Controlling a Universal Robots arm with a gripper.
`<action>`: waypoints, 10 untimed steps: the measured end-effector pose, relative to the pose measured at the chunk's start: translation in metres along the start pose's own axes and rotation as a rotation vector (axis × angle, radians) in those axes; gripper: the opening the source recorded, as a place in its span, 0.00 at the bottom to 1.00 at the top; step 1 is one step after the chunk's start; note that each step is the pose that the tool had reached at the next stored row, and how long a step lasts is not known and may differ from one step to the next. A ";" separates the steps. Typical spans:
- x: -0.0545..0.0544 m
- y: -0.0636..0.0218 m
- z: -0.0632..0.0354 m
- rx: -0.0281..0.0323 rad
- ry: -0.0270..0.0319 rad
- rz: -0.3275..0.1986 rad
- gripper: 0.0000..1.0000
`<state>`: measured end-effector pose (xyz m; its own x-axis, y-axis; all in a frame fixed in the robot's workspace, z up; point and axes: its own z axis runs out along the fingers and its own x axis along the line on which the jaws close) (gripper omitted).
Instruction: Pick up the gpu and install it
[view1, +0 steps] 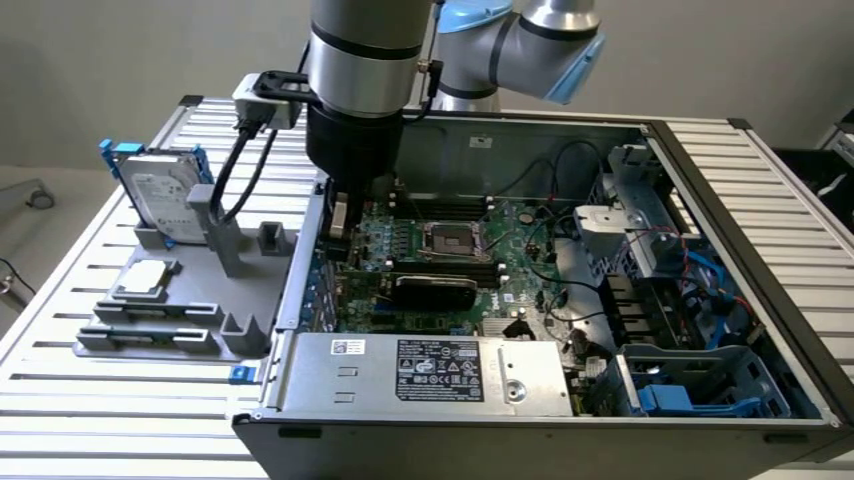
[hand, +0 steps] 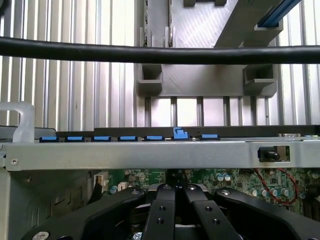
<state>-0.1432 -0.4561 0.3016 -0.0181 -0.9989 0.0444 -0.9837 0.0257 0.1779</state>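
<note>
1. Black gripper (hand: 175, 192) fingers (hand: 161, 215) sit closest to the wrist camera, pressed together, clenched.
2. Whether they pinch anything cannot be told.
3. Beyond them lie the green motherboard (hand: 240, 182) and the metal case wall (hand: 150, 155).
4. From outside, the arm (view1: 360, 90) reaches into the open computer case (view1: 747, 230), at the exterior view's left side.
5. A silver part of the gripper hangs upright below the wrist, over the motherboard's edge.
6. A hard drive (view1: 163, 205) stands in the grey holder (view1: 200, 310) outside.

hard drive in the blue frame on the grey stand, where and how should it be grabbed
Probably best to pinch the upper part of the hard drive across its two flat faces, coming straight down from above. It stands upright on edge in the grey stand, so its top and the blue frame are free. The stand's posts hold its lower end, and a sideways approach would likely meet them.
</note>
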 end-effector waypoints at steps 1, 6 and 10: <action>0.000 0.0000 0.0000 0.0000 -0.0002 0.001 0.11; -0.002 0.0000 0.0005 -0.0001 -0.0018 0.005 0.11; -0.004 0.0000 0.0005 -0.0005 -0.0038 0.012 0.11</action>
<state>-0.1432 -0.4519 0.3009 -0.0308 -0.9986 0.0428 -0.9833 0.0379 0.1778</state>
